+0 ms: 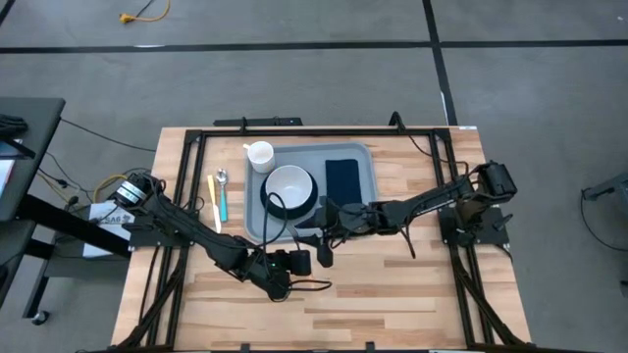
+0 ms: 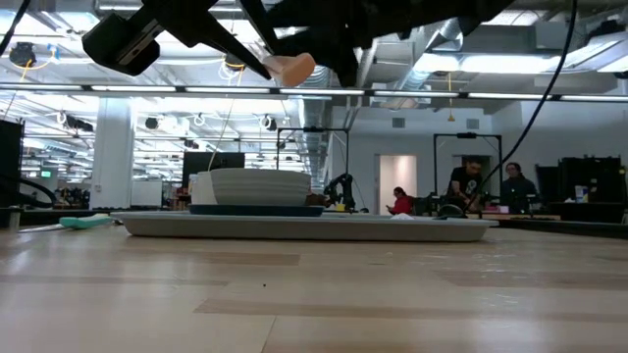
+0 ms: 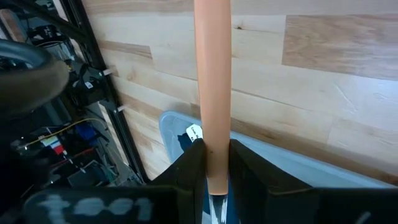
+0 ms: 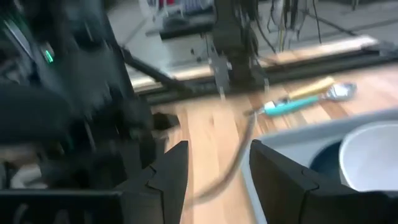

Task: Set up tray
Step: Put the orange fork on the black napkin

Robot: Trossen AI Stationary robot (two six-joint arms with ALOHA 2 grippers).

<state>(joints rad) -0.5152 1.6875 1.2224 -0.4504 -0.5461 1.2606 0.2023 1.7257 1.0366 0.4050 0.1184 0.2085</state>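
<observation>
The grey-blue tray lies in the middle of the table, seen edge-on in the low view. It carries a white bowl on a dark plate and a navy napkin. My left gripper hovers just off the tray's near edge, shut on a utensil with a peach handle. My right gripper is over the tray's near edge, close beside it, with its fingers open. My left gripper pinches the peach handle between its two fingers close to the end where metal shows. The rest of the handle sticks out well past the fingertips. The utensil is lifted clear; its peach end shows high above the table.
A white cup stands at the tray's far left corner. A yellow-handled utensil and a teal-handled spoon lie on the table left of the tray. Bare wood stretches along the near side and right of the tray.
</observation>
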